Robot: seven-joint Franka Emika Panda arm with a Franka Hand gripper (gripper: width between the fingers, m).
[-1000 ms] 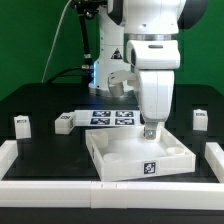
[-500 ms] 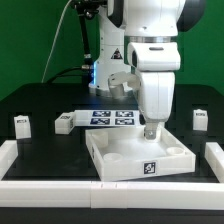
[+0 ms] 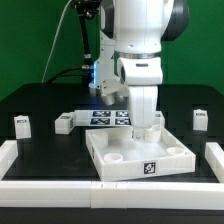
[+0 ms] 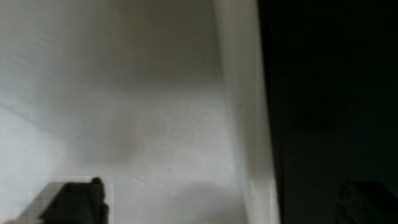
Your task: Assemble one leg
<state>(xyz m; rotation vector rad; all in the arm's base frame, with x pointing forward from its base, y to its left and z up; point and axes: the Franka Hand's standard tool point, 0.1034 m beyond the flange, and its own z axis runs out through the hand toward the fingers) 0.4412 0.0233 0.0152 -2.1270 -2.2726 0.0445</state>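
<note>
The large white tray (image 3: 128, 147) with round corner sockets lies at the table's middle front. My gripper (image 3: 143, 128) hangs low over its far edge, left of the far right corner. In the wrist view my gripper (image 4: 219, 205) has its dark fingertips (image 4: 75, 202) wide apart, with only a close white surface (image 4: 125, 110) and its edge between them, so it is open and empty. Four small white legs stand on the table: two at the exterior view's left (image 3: 20, 124) (image 3: 64, 122) and two at its right (image 3: 200, 119). The leg next to my gripper is partly hidden.
The marker board (image 3: 108, 117) lies behind the tray, partly hidden by my arm. White rails bound the table at the front (image 3: 100, 190), left (image 3: 8, 150) and right (image 3: 214, 152). Cables and a stand rise behind.
My arm has shifted toward the exterior view's left and turned at the wrist. The gripper stays low over the tray's far edge. The legs and tray have not moved.
</note>
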